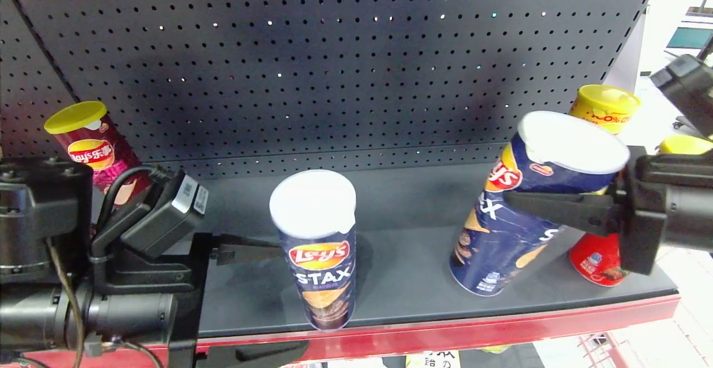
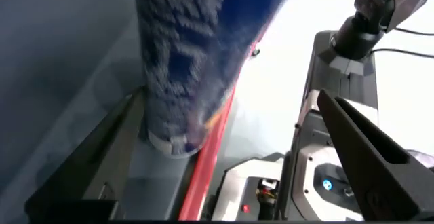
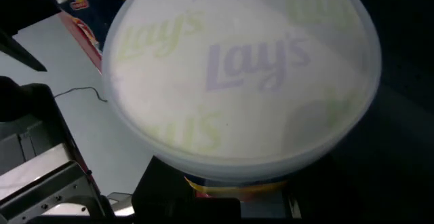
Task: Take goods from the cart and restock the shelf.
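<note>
At the shelf lip, left fingers spread around the upright can; right fingers pinch the tilted can.

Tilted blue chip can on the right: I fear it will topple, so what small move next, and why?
Probably tip it upright before releasing: the right end effector grips the blue cylindrical chip can with a white lid, which leans toward the robot's right, its base seemingly on edge on the dark shelf board.

Far right, a teal panel sits in the bright room behind. Pale floor shows at near right.
</note>
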